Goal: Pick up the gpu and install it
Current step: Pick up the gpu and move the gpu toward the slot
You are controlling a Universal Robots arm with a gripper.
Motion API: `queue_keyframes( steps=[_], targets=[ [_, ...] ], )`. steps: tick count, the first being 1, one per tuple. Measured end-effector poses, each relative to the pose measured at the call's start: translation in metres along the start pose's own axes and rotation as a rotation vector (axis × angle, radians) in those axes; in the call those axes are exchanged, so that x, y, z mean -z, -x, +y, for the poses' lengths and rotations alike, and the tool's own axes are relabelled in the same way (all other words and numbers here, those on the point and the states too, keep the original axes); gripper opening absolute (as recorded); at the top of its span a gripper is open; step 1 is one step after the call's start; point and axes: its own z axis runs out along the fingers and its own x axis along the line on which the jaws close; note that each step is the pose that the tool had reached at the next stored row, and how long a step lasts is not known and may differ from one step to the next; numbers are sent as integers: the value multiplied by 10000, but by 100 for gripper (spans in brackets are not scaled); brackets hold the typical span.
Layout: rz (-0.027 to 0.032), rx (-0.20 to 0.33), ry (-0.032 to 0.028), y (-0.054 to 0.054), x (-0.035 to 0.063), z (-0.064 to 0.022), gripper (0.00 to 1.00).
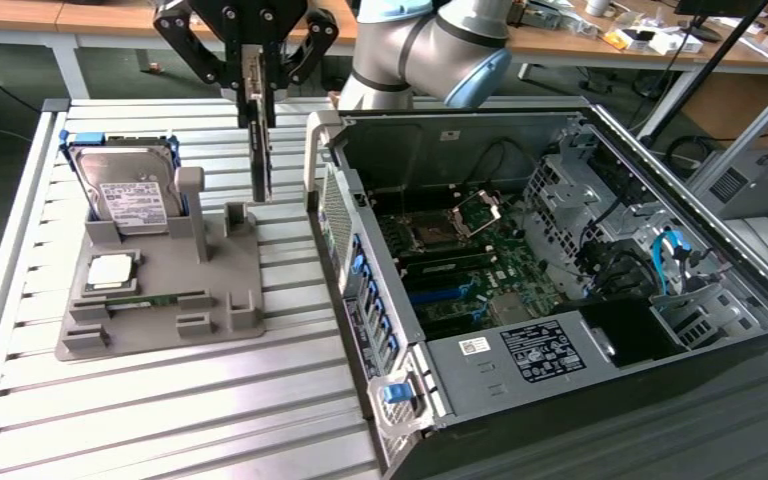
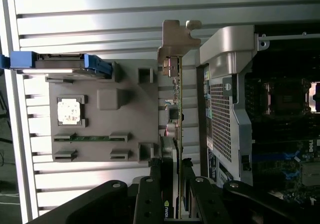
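The gpu (image 1: 261, 165) hangs upright on edge, clear of the grey holder (image 1: 231, 275) and just beside the wall of the open computer case (image 1: 335, 215). The pincer (image 1: 259, 100) is clamped on its upper end. The pickup looks done. Installing calls for clearing that wall and lining the card's edge up with a board slot.

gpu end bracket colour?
Silver-grey metal bracket on the thin flat black gpu card; shows best in wrist view.

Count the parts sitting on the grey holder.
3: hard drive upright at the far end, CPU in the middle, memory stick just nearer. The gpu is held clear of the holder.
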Motion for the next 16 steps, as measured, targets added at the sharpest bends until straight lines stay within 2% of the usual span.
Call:
queue_keyframes(
  steps=[3, 16],
  targets=[
    [-1, -1, 0, 53, -2, 0, 27],
    [-1, 0, 1, 129, -4, 2, 27]
  ],
)
